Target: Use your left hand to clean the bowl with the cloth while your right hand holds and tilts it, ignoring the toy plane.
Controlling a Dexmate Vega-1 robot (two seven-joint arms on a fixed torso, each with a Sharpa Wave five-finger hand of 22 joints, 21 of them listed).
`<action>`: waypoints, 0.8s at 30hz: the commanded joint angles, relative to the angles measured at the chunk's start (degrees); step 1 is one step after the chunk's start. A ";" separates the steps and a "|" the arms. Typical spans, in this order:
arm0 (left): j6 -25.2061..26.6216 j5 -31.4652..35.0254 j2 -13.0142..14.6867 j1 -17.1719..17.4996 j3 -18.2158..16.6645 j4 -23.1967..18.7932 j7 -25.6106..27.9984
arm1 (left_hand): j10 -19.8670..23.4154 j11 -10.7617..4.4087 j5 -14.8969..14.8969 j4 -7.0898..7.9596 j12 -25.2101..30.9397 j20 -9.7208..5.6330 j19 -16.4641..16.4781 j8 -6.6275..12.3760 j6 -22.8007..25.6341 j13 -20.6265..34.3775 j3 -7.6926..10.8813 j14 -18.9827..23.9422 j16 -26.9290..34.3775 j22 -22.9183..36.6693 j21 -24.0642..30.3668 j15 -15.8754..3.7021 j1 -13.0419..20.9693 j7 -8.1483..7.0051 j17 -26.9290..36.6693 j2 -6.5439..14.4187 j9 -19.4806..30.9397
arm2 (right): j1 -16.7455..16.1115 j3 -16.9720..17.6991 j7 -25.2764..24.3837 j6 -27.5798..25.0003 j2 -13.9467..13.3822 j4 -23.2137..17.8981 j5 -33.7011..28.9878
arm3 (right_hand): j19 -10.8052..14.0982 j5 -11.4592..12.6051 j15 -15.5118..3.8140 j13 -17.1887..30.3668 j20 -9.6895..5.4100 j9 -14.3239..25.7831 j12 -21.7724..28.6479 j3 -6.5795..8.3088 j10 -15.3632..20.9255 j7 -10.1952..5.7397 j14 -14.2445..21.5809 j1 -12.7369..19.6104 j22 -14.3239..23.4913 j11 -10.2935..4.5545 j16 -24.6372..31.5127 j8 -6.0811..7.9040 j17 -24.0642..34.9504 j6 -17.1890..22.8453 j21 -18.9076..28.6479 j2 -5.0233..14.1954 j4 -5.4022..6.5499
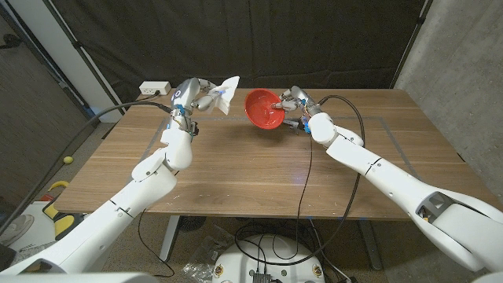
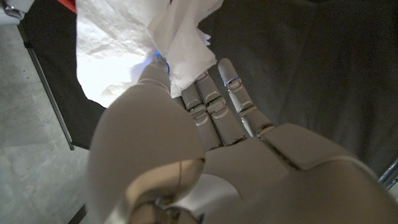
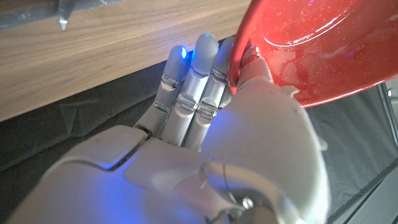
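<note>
Head view, step: the right hand (image 1: 296,104) has the red bowl (image 1: 264,111) lifted clear of the table (image 1: 236,169) and tipped so its opening faces the left hand (image 1: 196,95). The left hand holds the white cloth (image 1: 226,93) up, close beside the bowl but apart from it. I judge the hold-and-tilt part done and the wiping most likely over.
Head view, next move: the left hand would need to lower the cloth away from the bowl and let it go, while the right hand levels the bowl and sets it down.
Head view, bowl contents: nothing can be made out inside; the inner wall looks bare and glossy.
Left wrist view, left hand: the cloth (image 2: 149,43) is bunched and pinched at the fingers (image 2: 231,84), with loose folds hanging past them.
Right wrist view, right hand: the hand (image 3: 205,118) pinches the bowl (image 3: 323,50) at its rim, thumb on one side and fingers on the other.
Right wrist view, bowl contents: the shown surface of the bowl is shiny and speckled; whether that is dirt or the finish I cannot tell.
</note>
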 commanded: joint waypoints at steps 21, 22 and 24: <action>27.00 7.75 5.68 -7.25 12.43 0.01 -10.81 | 1.39 -0.86 0.16 0.12 -1.12 -0.04 0.34 -0.62 1.01 -0.54 -0.21 0.15 -0.28 0.06 0.16 -3.31 0.89 1.74 0.29 0.34 0.44 | 3.01 -9.72 19.70 -16.85 -9.09 -13.69 -21.60 | -0.56 -0.22 -1.80 -0.32 -7.84 -0.11 -0.80 -0.86 0.33 -1.17 0.44 0.74 -0.06 -0.11 -0.56 0.04 -1.31 0.41 -0.62 1.49 -0.04; 27.10 7.63 5.68 -7.43 12.64 0.35 -10.90 | 1.41 -0.85 0.13 0.11 -1.19 -0.05 0.47 -0.63 1.16 -0.59 -0.21 0.23 -0.26 0.06 0.21 -3.31 0.93 1.84 0.30 0.36 0.40 | 3.32 -10.02 20.75 -17.09 -9.06 -13.72 -22.00 | -0.60 -0.23 -1.80 -0.18 -7.85 -0.15 -0.75 -0.89 0.31 -1.16 0.60 0.71 -0.05 -0.08 -0.47 0.02 -1.27 0.41 -0.64 1.51 -0.03; 27.25 7.55 5.63 -7.78 13.17 1.12 -10.86 | 1.43 -0.84 0.11 0.12 -1.25 0.02 0.46 -0.67 1.17 -0.65 -0.22 0.26 -0.26 0.05 0.20 -3.29 0.94 1.85 0.29 0.35 0.37 | 3.86 -10.67 22.42 -17.24 -9.01 -13.65 -22.95 | -0.60 -0.24 -1.80 -0.37 -7.87 -0.20 -0.81 -0.93 0.51 -1.12 0.62 0.72 -0.04 0.07 -0.48 -0.01 -1.31 0.39 -0.65 1.49 -0.05</action>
